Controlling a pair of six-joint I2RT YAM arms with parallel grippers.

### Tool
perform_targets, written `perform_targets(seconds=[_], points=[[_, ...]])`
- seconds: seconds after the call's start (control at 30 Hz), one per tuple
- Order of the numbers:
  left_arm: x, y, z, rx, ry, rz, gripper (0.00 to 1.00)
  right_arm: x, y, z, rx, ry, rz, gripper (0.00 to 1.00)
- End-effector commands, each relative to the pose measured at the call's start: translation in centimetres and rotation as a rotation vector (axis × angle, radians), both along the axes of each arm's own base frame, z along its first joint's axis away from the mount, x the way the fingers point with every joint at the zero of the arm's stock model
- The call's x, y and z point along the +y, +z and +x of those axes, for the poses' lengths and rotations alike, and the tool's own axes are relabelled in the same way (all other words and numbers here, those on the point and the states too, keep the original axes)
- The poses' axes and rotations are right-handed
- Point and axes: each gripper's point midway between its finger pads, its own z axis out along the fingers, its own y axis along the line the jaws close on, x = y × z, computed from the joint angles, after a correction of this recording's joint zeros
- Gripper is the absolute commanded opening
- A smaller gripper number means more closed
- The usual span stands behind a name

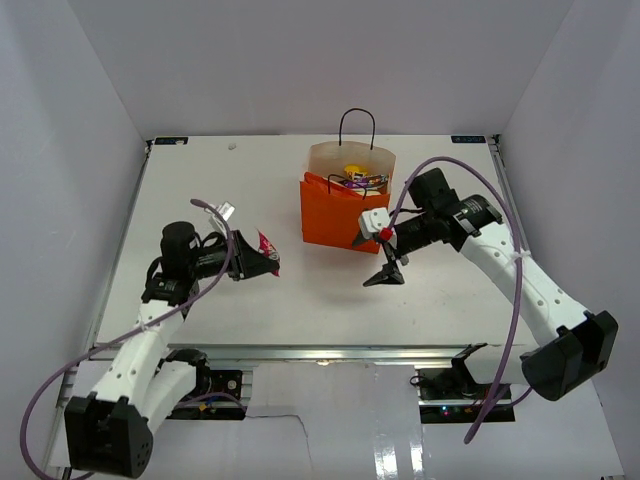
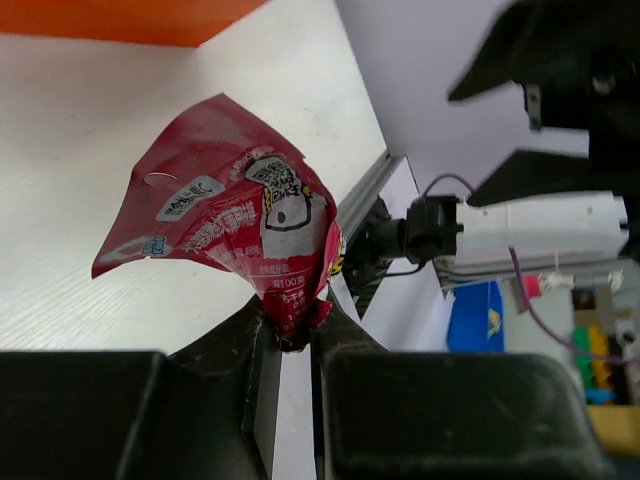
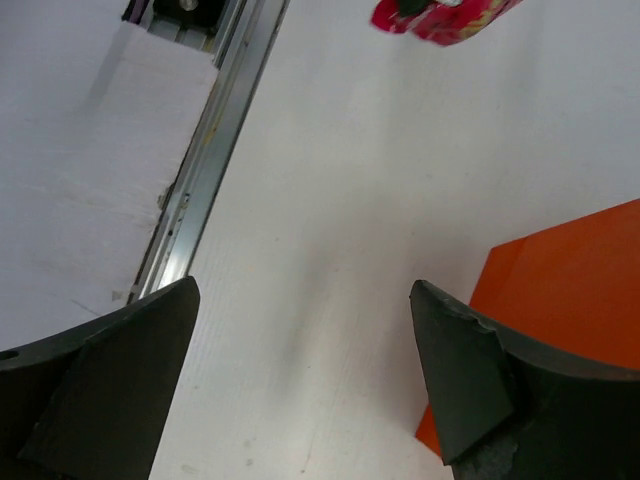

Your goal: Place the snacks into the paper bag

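1. Along the near edge you have a metal rail point(image 1: 320, 350) bordering the white tabletop point(image 1: 300, 310). The left arm point(image 1: 140, 360) reaches forward over the left half and the right arm point(image 1: 525, 285) over the right half.
2. Your left end effector point(image 1: 256, 258) is clamped on the crumpled red crisp packet point(image 2: 220, 215). In the left wrist view its two black fingers point(image 2: 240, 360) press together on one narrow corner. The rest of the packet fans out beyond the tips, with the printed back panel facing the camera.
3. The packet is left of the tabletop's centre, outside the bag. It is near the bag's front left corner but apart from it. Its free edge is clear of the tabletop.
4. Your right end effector point(image 1: 387, 270) is empty, with the jaws standing wide apart. It points mostly sideways to the left, above bare tabletop just in front of the bag's right front corner. The right wrist view shows only tabletop between the fingers, with the bag's wall beside one of them.
5. The upright orange paper carrier bag point(image 1: 335, 212) stands behind both end effectors, slightly right of centre. Its mouth is open and the inside is pale. A thin black loop handle point(image 1: 357, 125) rises above the far rim.
6. Several small packets point(image 1: 356, 178) lie inside the bag, one yellow and others dark. They are too small to identify further.
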Motion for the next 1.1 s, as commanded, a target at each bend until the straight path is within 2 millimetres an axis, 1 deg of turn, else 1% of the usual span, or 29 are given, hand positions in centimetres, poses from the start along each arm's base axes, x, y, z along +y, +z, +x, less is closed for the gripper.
perform_targets(seconds=[0.0, 0.03, 0.07, 0.1, 0.13, 0.17, 0.2, 0.23, 0.27, 0.3, 0.33, 0.37, 0.4, 0.43, 0.47, 0.5, 0.57, 0.67, 0.7, 0.73, 0.77, 0.8, 0.83, 0.87, 0.9, 0.93, 1.07], points=[[-1.8, 3.5, -3.1, -0.253, -0.133, -0.044, 0.00, 2.7, 7.0, 0.9, -0.192, 0.065, 0.226, 0.93], [-2.2, 4.6, -3.6, -0.351, -0.154, -0.059, 0.00, 3.2, 7.9, 0.7, -0.085, 0.024, 0.231, 0.93], [-2.7, 5.1, -5.2, -0.414, -0.196, -0.076, 0.00, 4.8, 8.5, 0.7, -0.051, 0.035, 0.245, 0.92], [-2.9, 5.5, -5.5, -0.462, -0.199, -0.079, 0.00, 5.8, 9.9, 0.8, -0.017, 0.016, 0.255, 0.91], [-3.2, 5.8, -6.1, -0.500, -0.212, -0.079, 0.00, 6.5, 10.3, 0.4, 0.134, -0.048, 0.227, 0.89], [-3.2, 6.2, -6.5, -0.557, -0.221, -0.073, 0.00, 7.8, 10.5, 0.0, 0.190, -0.040, 0.228, 0.87], [-3.3, 6.2, -6.8, -0.584, -0.233, -0.070, 0.00, 8.4, 10.9, -0.3, 0.243, -0.049, 0.227, 0.86], [-3.5, 6.4, -7.2, -0.608, -0.246, -0.070, 0.00, 9.0, 10.8, 0.0, 0.283, -0.095, 0.220, 0.86], [-3.5, 6.5, -7.4, -0.625, -0.251, -0.067, 0.00, 9.5, 11.0, -0.7, 0.404, -0.134, 0.205, 0.86], [-3.5, 6.6, -7.4, -0.664, -0.252, -0.056, 0.00, 10.2, 11.6, -0.3, 0.426, -0.156, 0.228, 0.85], [-3.5, 6.4, -7.5, -0.672, -0.253, -0.047, 0.00, 10.7, 11.3, 0.7, 0.573, -0.313, 0.207, 0.85], [-3.5, 6.2, -7.4, -0.688, -0.250, -0.033, 0.00, 11.0, 11.5, 1.2, 0.635, -0.365, 0.208, 0.85], [-3.4, 5.9, -7.1, -0.730, -0.243, -0.004, 0.00, 11.5, 11.6, 1.5, 0.679, -0.382, 0.214, 0.85], [-3.3, 5.4, -6.9, -0.727, -0.237, 0.021, 0.00, 11.8, 11.4, 2.0, 0.715, -0.437, 0.213, 0.85], [-3.2, 5.3, -6.4, -0.746, -0.219, 0.043, 0.00, 12.3, 11.0, 1.8, 0.811, -0.483, 0.186, 0.84], [-3.1, 5.0, -6.1, -0.779, -0.223, 0.066, 0.00, 12.5, 10.8, 1.4, 0.842, -0.482, 0.173, 0.84], [-3.2, 5.0, -5.8, -0.807, -0.227, 0.083, 0.00, 13.2, 10.3, 0.5, 0.873, -0.465, 0.163, 0.84], [-3.3, 5.0, -4.9, -0.823, -0.226, 0.114, 0.00, 14.0, 9.7, -0.3, 0.915, -0.481, 0.141, 0.84], [-3.4, 4.7, -4.5, -0.810, -0.228, 0.124, 0.00, 14.1, 9.5, -0.2, 0.904, -0.502, 0.142, 0.85], [-3.4, 5.0, -4.3, -0.818, -0.226, 0.129, 0.00, 14.3, 9.4, -0.3, 0.891, -0.511, 0.145, 0.85], [-3.5, 4.9, -4.2, -0.818, -0.228, 0.132, 0.00, 14.5, 9.3, -0.6, 0.881, -0.516, 0.138, 0.85], [-3.4, 4.9, -4.0, -0.816, -0.223, 0.136, 0.00, 14.5, 9.2, -0.2, 0.852, -0.548, 0.149, 0.86], [-3.5, 4.8, -3.9, -0.812, -0.222, 0.140, 0.00, 14.6, 9.2, -0.4, 0.844, -0.559, 0.150, 0.91], [-3.4, 4.7, -3.8, -0.813, -0.221, 0.142, 0.00, 14.7, 9.0, -0.3, 0.837, -0.579, 0.152, 0.91], [-3.5, 4.6, -3.9, -0.811, -0.223, 0.142, 0.00, 14.8, 8.8, 0.2, 0.800, -0.607, 0.160, 0.99], [-3.4, 4.6, -3.9, -0.811, -0.221, 0.142, 0.00, 15.1, 8.4, 0.2, 0.779, -0.621, 0.159, 0.90], [-3.3, 4.8, -4.1, -0.820, -0.213, 0.138, 0.00, 14.8, 6.4, 2.3, 0.720, -0.747, 0.150, 0.90]])
